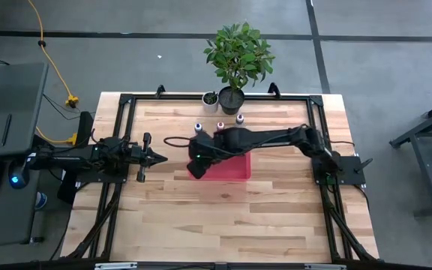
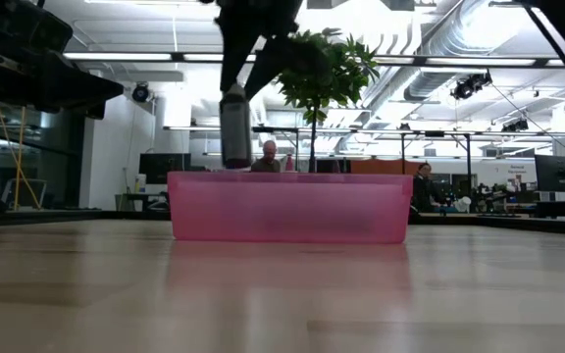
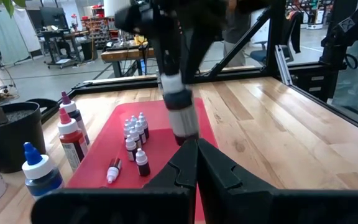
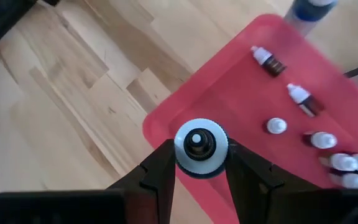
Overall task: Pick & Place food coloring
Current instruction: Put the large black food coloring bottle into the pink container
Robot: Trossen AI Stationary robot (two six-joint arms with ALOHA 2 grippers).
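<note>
A red tray [image 1: 231,171] lies at the table's middle, with several tiny food coloring bottles [image 3: 135,134] standing or lying on its floor [image 4: 272,93]. My right gripper [image 4: 201,163] hangs over the tray's left end, shut on a larger food coloring bottle [image 3: 180,115] that has a white cap and a dark body. In the low view this bottle [image 2: 234,127] hangs just above the tray's rim [image 2: 287,176]. My left gripper [image 1: 158,157] waits shut and level at the table's left, pointing toward the tray. My right gripper pinches the bottle at its round white cap [image 4: 201,144] between its two fingers [image 4: 160,168], one on each side. The fingers come from above, slanting down. The bottle hangs upright below them, clear of the tray, its base a little above the rim.
Three larger bottles [image 1: 199,129] [image 1: 220,126] [image 1: 240,118] stand on the wood behind the tray. A potted plant [image 1: 235,56] and a small white pot [image 1: 210,98] stand at the far edge. Bare wood stretches along the near half of the table [image 1: 223,225].
</note>
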